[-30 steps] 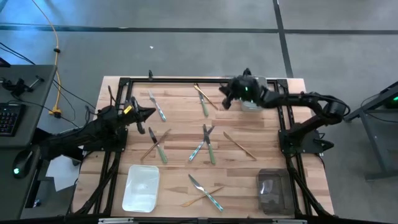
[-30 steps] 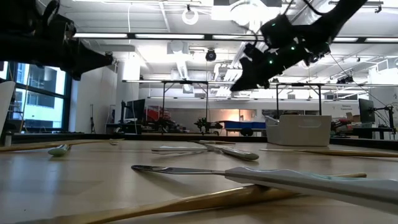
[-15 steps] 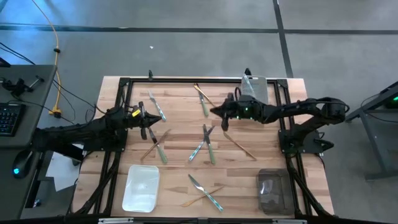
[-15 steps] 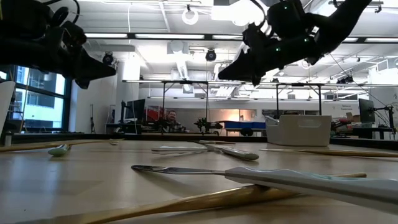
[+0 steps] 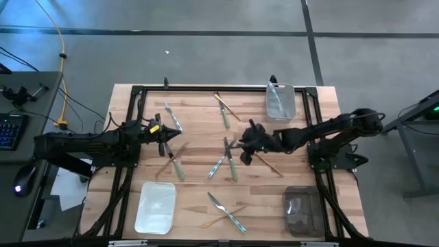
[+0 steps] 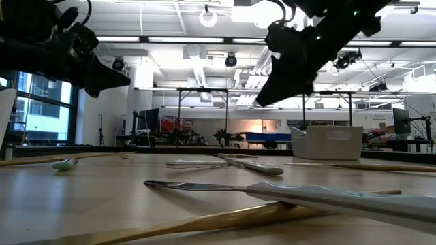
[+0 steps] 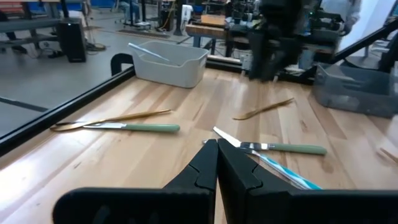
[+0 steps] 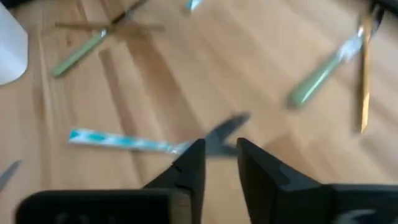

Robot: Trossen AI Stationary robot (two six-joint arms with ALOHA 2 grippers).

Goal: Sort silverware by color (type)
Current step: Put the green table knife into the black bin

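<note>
On the wooden table [image 5: 199, 185], silverware [image 5: 226, 159] lies scattered between three trays: a white tray [image 5: 156, 206], a dark tray [image 5: 302, 210], and a clear tray [image 5: 280, 101] holding one utensil [image 5: 276, 96]. Only the low view shows a person [image 6: 187, 128]. The right gripper [image 5: 243, 145] hovers above the blue-handled piece [image 8: 118, 142], fingers slightly parted; the left gripper [image 5: 169, 133] is pressed together.

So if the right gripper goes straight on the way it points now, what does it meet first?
Probably the blue-handled utensil: the right gripper, fingers apart, points at its metal end. How much height remains is unclear.
</note>
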